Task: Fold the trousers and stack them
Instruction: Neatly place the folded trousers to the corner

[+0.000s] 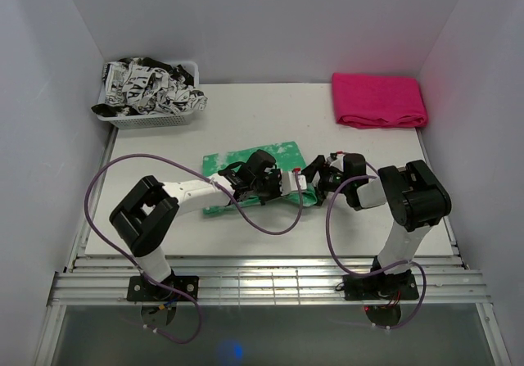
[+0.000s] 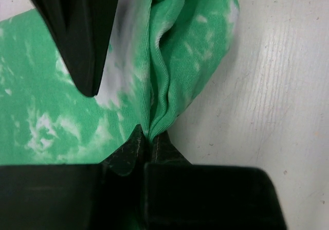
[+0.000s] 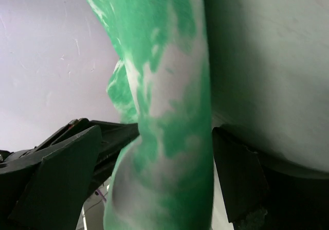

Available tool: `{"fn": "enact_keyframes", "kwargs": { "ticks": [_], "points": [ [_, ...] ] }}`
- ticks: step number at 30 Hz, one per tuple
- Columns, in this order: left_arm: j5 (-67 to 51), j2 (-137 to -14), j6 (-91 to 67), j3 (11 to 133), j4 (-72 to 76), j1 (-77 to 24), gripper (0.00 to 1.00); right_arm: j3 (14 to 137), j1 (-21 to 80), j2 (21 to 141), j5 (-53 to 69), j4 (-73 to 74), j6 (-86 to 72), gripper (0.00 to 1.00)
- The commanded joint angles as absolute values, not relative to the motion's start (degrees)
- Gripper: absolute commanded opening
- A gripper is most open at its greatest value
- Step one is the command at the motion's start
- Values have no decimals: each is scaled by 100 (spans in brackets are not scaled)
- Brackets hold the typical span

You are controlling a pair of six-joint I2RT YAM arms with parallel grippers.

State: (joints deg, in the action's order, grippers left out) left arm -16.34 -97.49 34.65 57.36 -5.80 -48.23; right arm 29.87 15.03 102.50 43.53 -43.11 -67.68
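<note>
Seen from above, the green tie-dye trousers (image 1: 246, 156) lie folded and mostly flat at the middle of the table (image 1: 164, 149), largely covered by two arms that meet over them. The left arm stretches low from the near left edge toward the centre. The right arm folds at its elbow and reaches leftward.

Only the wrist cameras show the grips. The left pincer (image 2: 149, 139) is nipped tight on a raised ridge of the cloth, at the fabric's edge beside bare table. The right pincer (image 3: 157, 155) stands wide, its fingers (image 3: 56, 178) flanking an upright band of the trousers without clearly clamping it.

A white basket (image 1: 123, 120) heaped with black-and-white printed fabric (image 1: 151, 83) sits at the far left corner. A folded magenta-pink cloth (image 1: 378, 100) lies at the far right corner. Both are well apart from the arms.
</note>
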Motion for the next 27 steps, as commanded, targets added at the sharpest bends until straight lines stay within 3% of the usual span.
{"fn": "enact_keyframes", "kwargs": {
  "ticks": [1,2,4,5,6,7,10,16,20,21,23,27],
  "points": [
    [-1934,-9457,3322,5818,-325,-4834,0,3164,1705,10590,4166,-4737,-6979,94],
    [-1934,-9466,3270,5810,-308,-4834,0,3190,1731,10626,4183,-4798,-6979,98],
    [-1872,-9483,3191,5836,-343,-4834,0,3330,1723,10635,4306,-4781,-6874,76],
    [-1811,-9457,3138,5853,-369,-4834,5,3401,1688,10609,4350,-4764,-6803,65],
    [-1715,-9422,3059,5871,-395,-4817,15,3654,1679,10574,4394,-4607,-6664,43],
    [-1644,-9370,2998,5888,-439,-4790,37,3822,1661,10538,4403,-4318,-6236,32],
    [-1731,-9027,2638,5924,-650,-4510,56,4610,1617,10319,4194,-3123,-5077,8],
    [-1706,-8105,2250,5977,-1133,-3596,64,6841,1521,10256,3483,-627,-2315,8],
    [-1293,-7682,2110,5881,-1336,-3261,79,7652,1213,10415,3235,-89,-1566,8],
    [-1222,-7603,2075,5828,-1336,-3148,88,7803,1161,10459,3200,-10,-1260,8],
    [-1117,-7445,1960,5661,-1310,-3068,98,8241,941,10555,3085,-9,-986,8],
    [-1037,-7286,1785,5458,-1283,-2901,98,9198,520,10889,3339,526,-169,8]
  ]
}}
